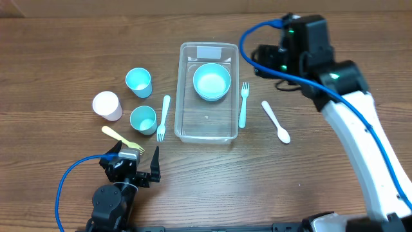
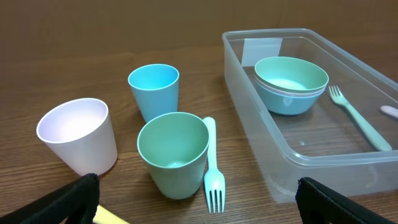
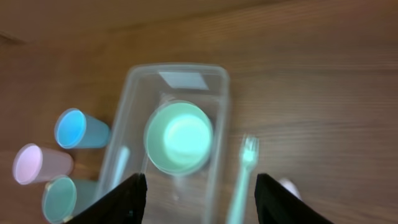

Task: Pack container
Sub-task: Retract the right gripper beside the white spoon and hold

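Sitting on the wooden table (image 1: 58,51), the clear container (image 1: 182,96) holds nested bowls (image 1: 212,81) near its labelled end. A green fork (image 1: 243,104) lies just beside its right wall and a light blue fork (image 1: 163,117) beside its left, with three cups (image 1: 143,119) further left. The left gripper (image 1: 132,166) and the right gripper (image 3: 202,199) both have their jaws spread and empty.

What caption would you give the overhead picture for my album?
Stacked bowls sit in the clear container while three cups, three forks and a spoon wait on the wooden table around it.
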### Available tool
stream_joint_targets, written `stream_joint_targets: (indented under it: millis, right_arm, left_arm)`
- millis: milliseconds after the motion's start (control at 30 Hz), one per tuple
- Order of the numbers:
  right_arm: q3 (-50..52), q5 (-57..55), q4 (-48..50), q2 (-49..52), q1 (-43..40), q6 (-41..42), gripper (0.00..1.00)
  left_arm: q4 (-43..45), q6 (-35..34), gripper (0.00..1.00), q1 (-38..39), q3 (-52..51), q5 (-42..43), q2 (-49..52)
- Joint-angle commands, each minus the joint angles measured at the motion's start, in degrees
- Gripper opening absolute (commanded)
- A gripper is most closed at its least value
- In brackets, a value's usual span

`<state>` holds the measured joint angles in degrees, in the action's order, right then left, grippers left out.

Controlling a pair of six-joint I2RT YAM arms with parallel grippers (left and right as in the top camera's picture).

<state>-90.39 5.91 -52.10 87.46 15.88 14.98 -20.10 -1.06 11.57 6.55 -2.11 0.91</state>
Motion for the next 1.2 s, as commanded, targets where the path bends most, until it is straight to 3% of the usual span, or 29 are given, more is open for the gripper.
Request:
stream_joint_targets:
  millis: [0, 300, 533, 567, 1167]
  right_arm:
    - [-0.42, -5.03, -7.13, -1.64, -2.14, -1.92, 0.61]
    - [7.32, -4.48, -13.64, -2.36, -5.99, -1.49, 0.6]
    - [19.87, -2.84, -10.36, -13.38, -5.99, -1.49, 0.63]
    - [20.26, -2.84, -10.64, -14.12, -5.99, -1.46, 1.0]
    - [20.26, -2.84, -12.52, -14.1, -5.99, -1.51, 1.0]
  left_arm:
    - [0.2, 0.66, 1.0, -0.31, -0.55, 0.66, -0.44]
    - [0.22, 0.66, 1.0, -0.31, -0.55, 0.66, -0.44]
    - [0.22, 0.68, 1.0, -0.31, -0.55, 0.66, -0.44]
    - [0.22, 0.66, 1.0, -0.31, -0.55, 0.66, -0.46]
    - [0.22, 0.68, 1.0, -0.31, -0.55, 0.66, -0.44]
